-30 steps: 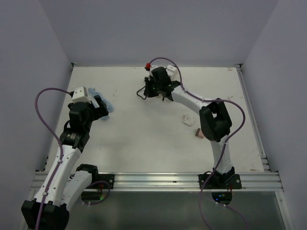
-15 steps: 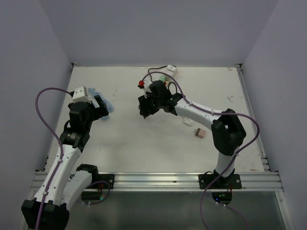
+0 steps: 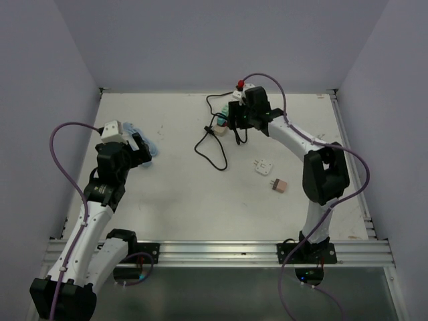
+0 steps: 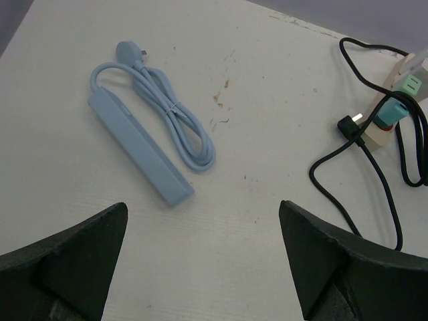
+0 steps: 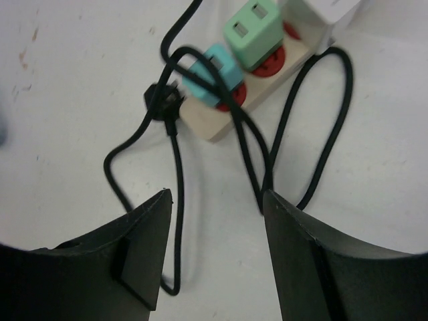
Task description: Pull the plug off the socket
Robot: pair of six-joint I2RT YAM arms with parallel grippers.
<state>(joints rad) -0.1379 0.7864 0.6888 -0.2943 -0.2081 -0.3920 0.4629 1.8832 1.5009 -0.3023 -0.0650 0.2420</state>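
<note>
Right tool (image 5: 217, 197) gapes wide and empty above the beige power strip (image 5: 210, 127), whose far end is cut off. Left tool (image 4: 202, 221) is wide apart and empty over the counter (image 4: 267, 114).

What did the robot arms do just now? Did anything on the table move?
The right gripper swung away from the middle of the table, back toward the far side, and now hovers open over the beige power strip. It holds nothing. The black cord, mostly hidden under the arm before, now shows. The left gripper, blue power strip, white adapter and pinkish adapter stayed put.
</note>
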